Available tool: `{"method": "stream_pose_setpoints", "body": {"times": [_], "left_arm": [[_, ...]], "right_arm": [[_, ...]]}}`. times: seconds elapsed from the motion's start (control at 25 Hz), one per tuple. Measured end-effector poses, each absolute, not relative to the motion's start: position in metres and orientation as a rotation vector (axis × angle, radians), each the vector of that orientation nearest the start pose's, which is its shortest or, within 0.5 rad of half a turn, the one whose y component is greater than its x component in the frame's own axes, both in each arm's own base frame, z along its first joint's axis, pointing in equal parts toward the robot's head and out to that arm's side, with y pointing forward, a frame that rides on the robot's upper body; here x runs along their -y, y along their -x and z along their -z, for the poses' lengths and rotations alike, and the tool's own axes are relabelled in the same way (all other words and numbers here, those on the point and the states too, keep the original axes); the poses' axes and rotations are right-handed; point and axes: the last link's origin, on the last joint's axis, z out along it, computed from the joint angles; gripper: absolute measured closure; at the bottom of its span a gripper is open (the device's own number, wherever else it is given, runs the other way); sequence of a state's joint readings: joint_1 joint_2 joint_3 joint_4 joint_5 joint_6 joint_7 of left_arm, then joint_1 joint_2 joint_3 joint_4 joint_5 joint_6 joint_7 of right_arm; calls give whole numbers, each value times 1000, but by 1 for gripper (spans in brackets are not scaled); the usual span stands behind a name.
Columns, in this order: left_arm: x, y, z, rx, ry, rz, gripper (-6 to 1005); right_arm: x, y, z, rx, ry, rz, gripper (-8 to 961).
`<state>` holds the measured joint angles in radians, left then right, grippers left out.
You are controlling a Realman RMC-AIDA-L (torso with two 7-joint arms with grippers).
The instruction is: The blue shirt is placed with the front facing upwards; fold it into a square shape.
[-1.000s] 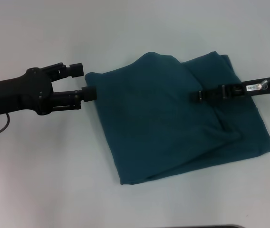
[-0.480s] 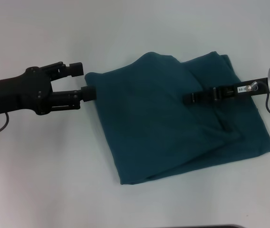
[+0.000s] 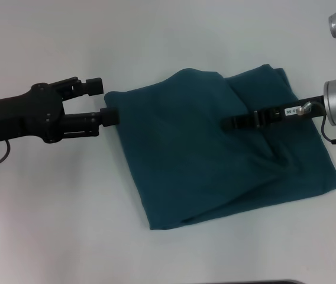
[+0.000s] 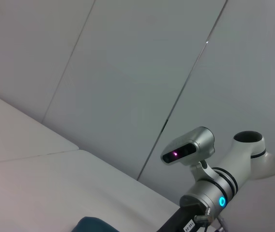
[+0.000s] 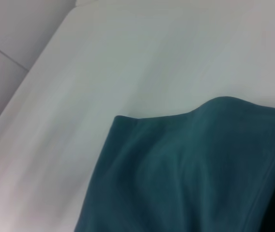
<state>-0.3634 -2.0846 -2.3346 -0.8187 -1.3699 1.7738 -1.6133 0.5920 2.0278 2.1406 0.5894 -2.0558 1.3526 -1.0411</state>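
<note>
The blue shirt is lying folded into a rough, slightly skewed square in the middle of the pale table, its plain side up, with soft creases running across its right half. At nine o'clock from the cloth, the left gripper is hovering with its two fingers parted; the lower fingertip is sitting right at the shirt's left edge, while the upper one is hanging clear of it. From three o'clock, the right gripper is reaching in over the shirt's right half, seen edge-on as a thin dark bar, so I cannot tell whether it is parted or closed.
</note>
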Motion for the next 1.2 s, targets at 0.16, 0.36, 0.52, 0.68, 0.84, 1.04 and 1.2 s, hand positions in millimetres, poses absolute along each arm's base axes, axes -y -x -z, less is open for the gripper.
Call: {"method": "stream_pose_setpoints", "body": {"times": [0.16, 0.36, 0.52, 0.68, 0.84, 1.04, 1.2], "left_arm": [[-286, 252, -25, 818, 2743, 1005, 63], [-285, 251, -25, 812, 2753, 1010, 62], [-286, 254, -29, 815, 2747, 1003, 62], [-286, 255, -30, 817, 2738, 1006, 62], [-287, 254, -31, 817, 2739, 1006, 63], [-289, 252, -32, 831, 2735, 1014, 62], [-290, 250, -32, 833, 2737, 1021, 62]], "right_arm": [[-342, -268, 33, -1512, 2614, -344, 700], [-340, -265, 32, -1507, 2629, -384, 835], [-339, -259, 27, -1480, 2660, -464, 878], [-339, -253, 16, -1436, 2684, -523, 870], [-338, -249, 5, -1398, 2702, -578, 861], [-333, -250, -14, -1361, 2702, -651, 851], [-328, -253, -27, -1338, 2692, -693, 843]]}}
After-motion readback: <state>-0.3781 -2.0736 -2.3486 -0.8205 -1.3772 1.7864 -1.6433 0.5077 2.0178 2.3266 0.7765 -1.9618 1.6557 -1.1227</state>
